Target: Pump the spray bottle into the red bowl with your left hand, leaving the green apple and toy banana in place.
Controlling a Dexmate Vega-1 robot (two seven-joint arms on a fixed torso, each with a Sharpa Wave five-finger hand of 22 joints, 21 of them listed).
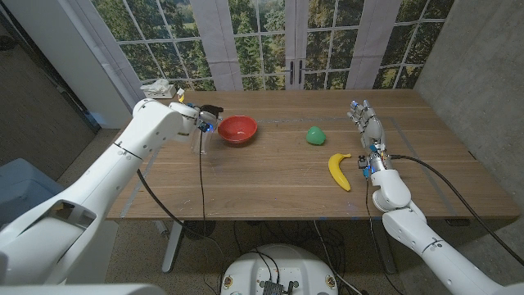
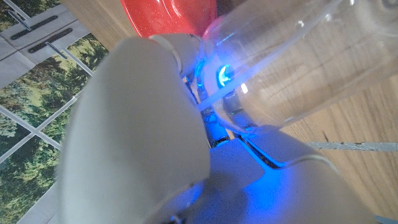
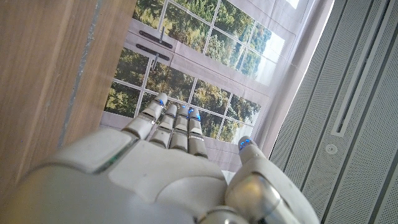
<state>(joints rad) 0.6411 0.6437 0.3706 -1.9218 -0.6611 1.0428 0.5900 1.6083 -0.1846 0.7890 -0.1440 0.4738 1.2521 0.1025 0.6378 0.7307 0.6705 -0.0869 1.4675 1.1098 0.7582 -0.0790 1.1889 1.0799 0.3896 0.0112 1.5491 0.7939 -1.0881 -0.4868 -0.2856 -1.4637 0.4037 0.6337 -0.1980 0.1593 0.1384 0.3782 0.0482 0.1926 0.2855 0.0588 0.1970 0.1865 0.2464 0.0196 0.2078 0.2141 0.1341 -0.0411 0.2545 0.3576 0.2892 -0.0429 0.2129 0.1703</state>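
Spray bottle (image 1: 204,131) sits in my left hand (image 1: 199,120) beside the red bowl (image 1: 237,129) in the head view; apple (image 1: 315,135) and banana (image 1: 339,170) lie untouched. Left wrist: clear bottle (image 2: 298,56) gripped; pumping seems underway or pending. Right wrist: right hand (image 3: 180,168) empty, fingers straight.

The windows (image 1: 270,41) behind the tabletop (image 1: 278,176) are printed on a backdrop, and the wood is evenly lit with soft, faint shadows. The head view is sharp, with its straight lines bowed toward the edges. The left wrist view is badly blurred up close, with blue glow on the left hand (image 2: 155,143). The right wrist view is crisp, its window panes bright.
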